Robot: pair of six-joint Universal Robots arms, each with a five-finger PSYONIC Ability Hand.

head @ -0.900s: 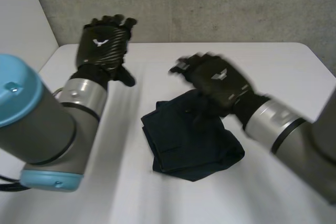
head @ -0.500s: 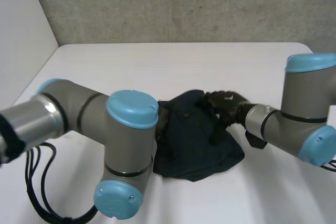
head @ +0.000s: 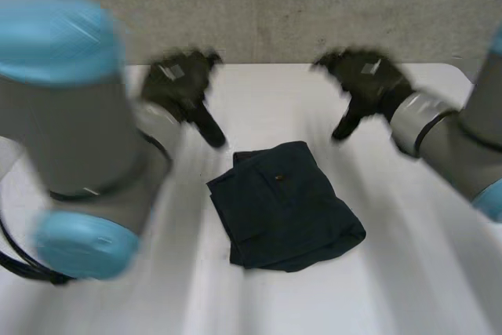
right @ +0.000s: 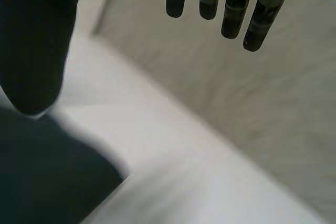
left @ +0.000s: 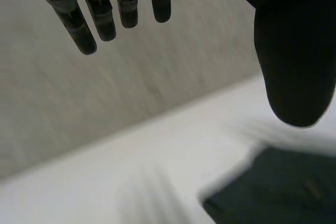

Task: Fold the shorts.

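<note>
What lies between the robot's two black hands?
Only bare white table, per the head view, between left hand and right hand; the dark navy shorts lie nearer.

The folded shorts (head: 282, 205) are the only thing lying on the white table (head: 408, 272), with free tabletop left, right and near. The 2 obstacles are the left hand (head: 182, 88) and right hand (head: 369, 80), both with fingers straight, at the far side with an open gap between them. The concrete wall (head: 314, 5) closes the far edge.

Dark shorts (head: 282, 205) of soft matt cloth, smooth white table (head: 416, 288) with a dull sheen, rough grey concrete wall (head: 274, 5), smooth light-blue arm caps (head: 82, 245)
</note>
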